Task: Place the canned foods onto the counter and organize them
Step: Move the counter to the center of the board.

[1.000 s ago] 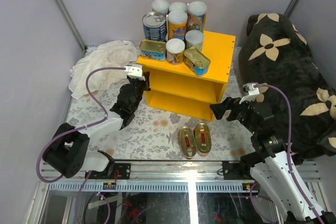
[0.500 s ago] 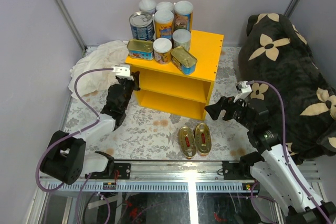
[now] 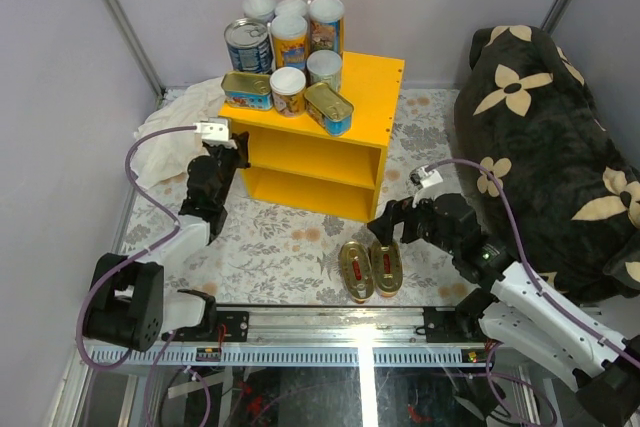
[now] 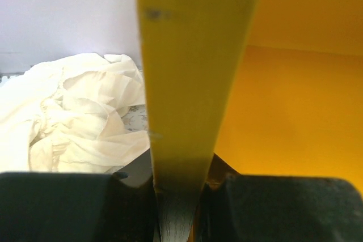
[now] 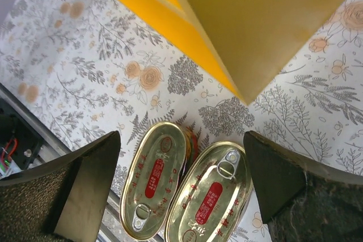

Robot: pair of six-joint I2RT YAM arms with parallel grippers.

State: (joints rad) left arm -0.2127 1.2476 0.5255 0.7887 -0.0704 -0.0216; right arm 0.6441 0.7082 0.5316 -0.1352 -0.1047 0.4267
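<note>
Now left hand (image 4: 177, 188) clamps counter (image 3: 370, 97); right hand (image 5: 181, 165) spread over tins (image 5: 210, 191).

Top of yellow surface (image 3: 372, 87): cans (image 3: 287, 47) crowd the left half; we find the right half bare.
Floor (image 3: 280, 247) in front: two oval tins (image 3: 370, 267).
Sides: white cloth (image 3: 165, 137) left, dark blanket (image 3: 540, 117) right.

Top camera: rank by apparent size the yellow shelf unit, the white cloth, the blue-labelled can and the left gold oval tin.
1. yellow shelf unit
2. white cloth
3. blue-labelled can and left gold oval tin: look about alike; the can stands higher up, so unranked.
</note>
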